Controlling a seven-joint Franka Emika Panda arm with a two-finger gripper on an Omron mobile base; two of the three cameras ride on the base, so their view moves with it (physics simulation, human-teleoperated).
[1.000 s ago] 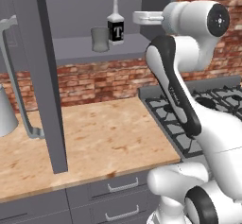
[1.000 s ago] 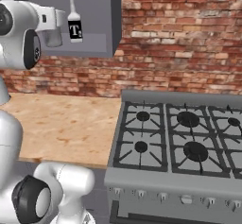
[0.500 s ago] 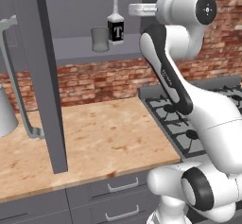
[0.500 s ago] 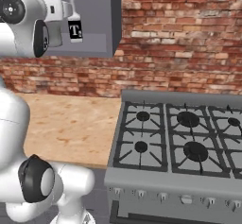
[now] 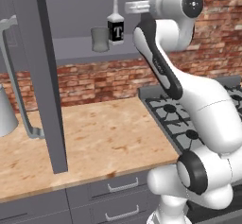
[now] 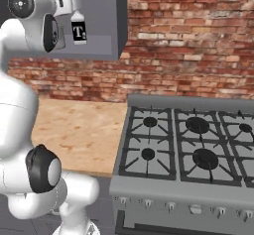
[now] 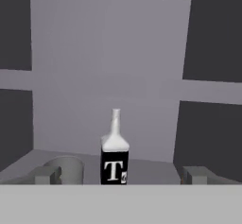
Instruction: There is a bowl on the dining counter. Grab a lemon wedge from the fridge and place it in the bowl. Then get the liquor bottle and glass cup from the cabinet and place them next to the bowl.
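The open cabinet (image 5: 71, 48) holds two things on its shelf: the liquor bottle (image 5: 115, 24), upright with a black label marked T, and the glass cup (image 5: 99, 39) just beside it, apart from it. The end effector (image 7: 120, 176) is spread wide and empty, a fingertip (image 7: 46, 175) showing either side of the bottle, short of it. Since half a second ago the arm has moved closer to the shelf; bottle and cup have stayed put. Below lies the wooden counter (image 5: 104, 138).

Left base view looks from behind and left of the arm, over the counter (image 5: 104, 138) toward the cabinet shelf (image 5: 90, 53). Right base view faces the stove (image 6: 198, 149). Both share the bottle (image 5: 115, 24). Hand view faces the bottle level and closer.
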